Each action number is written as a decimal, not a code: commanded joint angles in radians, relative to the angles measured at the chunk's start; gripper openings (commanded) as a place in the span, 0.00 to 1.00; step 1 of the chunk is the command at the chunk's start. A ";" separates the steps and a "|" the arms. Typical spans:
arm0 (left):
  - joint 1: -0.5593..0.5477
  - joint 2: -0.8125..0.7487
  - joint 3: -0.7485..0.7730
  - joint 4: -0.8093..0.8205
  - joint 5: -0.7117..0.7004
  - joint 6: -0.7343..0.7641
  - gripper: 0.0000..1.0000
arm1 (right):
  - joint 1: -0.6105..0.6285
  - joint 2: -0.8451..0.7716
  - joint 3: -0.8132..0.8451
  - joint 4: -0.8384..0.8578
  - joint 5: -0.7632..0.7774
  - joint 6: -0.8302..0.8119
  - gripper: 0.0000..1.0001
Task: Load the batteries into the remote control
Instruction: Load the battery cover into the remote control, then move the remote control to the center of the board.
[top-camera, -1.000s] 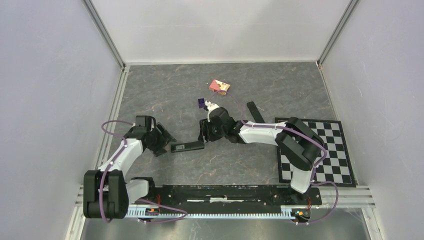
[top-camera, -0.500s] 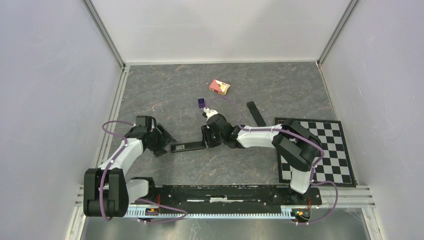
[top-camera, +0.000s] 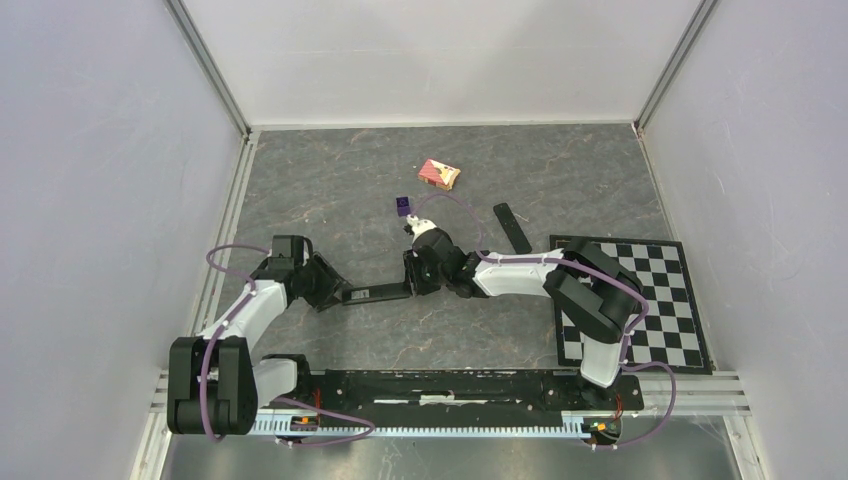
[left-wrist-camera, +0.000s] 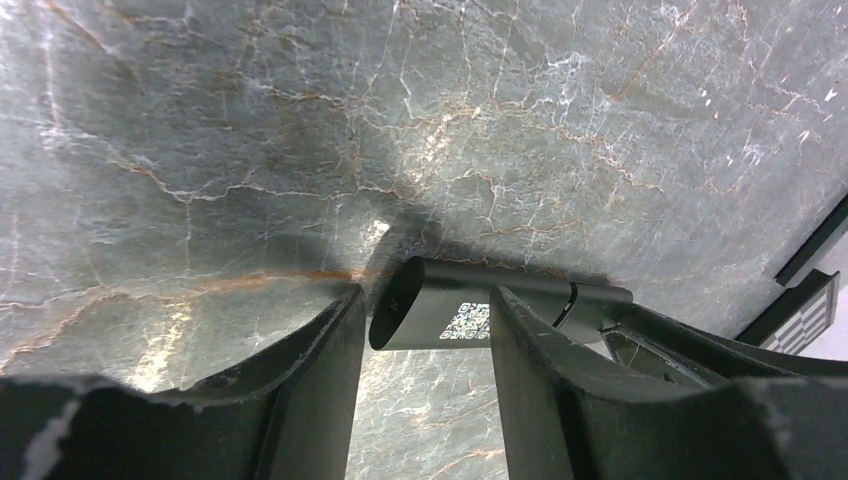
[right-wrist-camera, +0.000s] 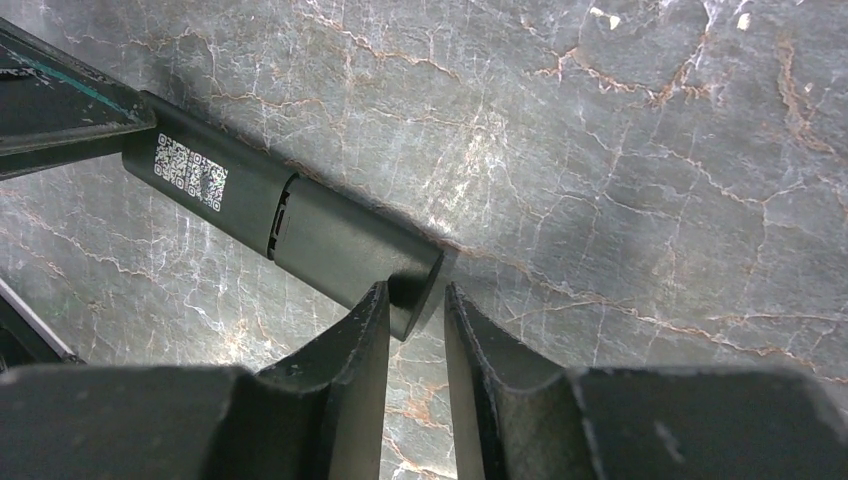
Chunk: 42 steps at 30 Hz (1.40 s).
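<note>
Jaws of right gripper (right-wrist-camera: 415, 295) are closing on one end of the remote control (right-wrist-camera: 250, 205); left gripper (left-wrist-camera: 422, 300) straddles the other, grip unclear

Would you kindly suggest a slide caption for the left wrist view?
Left gripper, jaws open, straddling one end of the remote control, QR sticker showing, on the marbled grey table.
</note>
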 joint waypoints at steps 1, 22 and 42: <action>0.004 0.003 -0.032 0.033 0.038 -0.011 0.53 | 0.010 0.021 -0.019 0.007 -0.005 0.038 0.30; -0.005 -0.009 -0.016 0.056 0.092 -0.045 0.41 | 0.036 0.031 0.014 0.089 -0.030 0.069 0.29; 0.004 -0.163 0.435 -0.359 -0.233 0.133 1.00 | 0.022 -0.018 0.156 -0.051 -0.392 -1.031 0.98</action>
